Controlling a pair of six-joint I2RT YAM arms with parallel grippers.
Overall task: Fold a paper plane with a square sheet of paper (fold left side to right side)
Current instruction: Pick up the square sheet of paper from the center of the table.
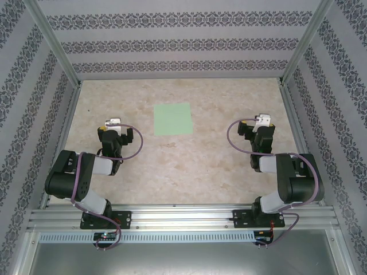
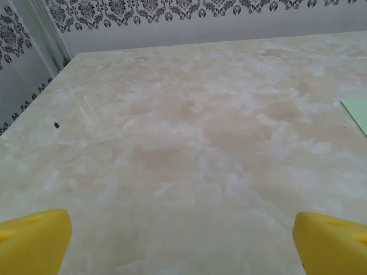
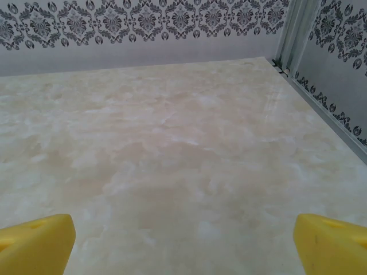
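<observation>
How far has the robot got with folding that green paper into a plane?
Nothing looks done: the sheet of paper lies flat and square on the table. Nothing is in hand: the left gripper and right gripper stand open and empty, apart from it. Every fold is left, starting with left side to right.

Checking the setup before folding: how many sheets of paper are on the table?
1. The sheet lies flat on the table, centred left to right, in its far half. A second stacked exactly under it would be hidden.
</observation>
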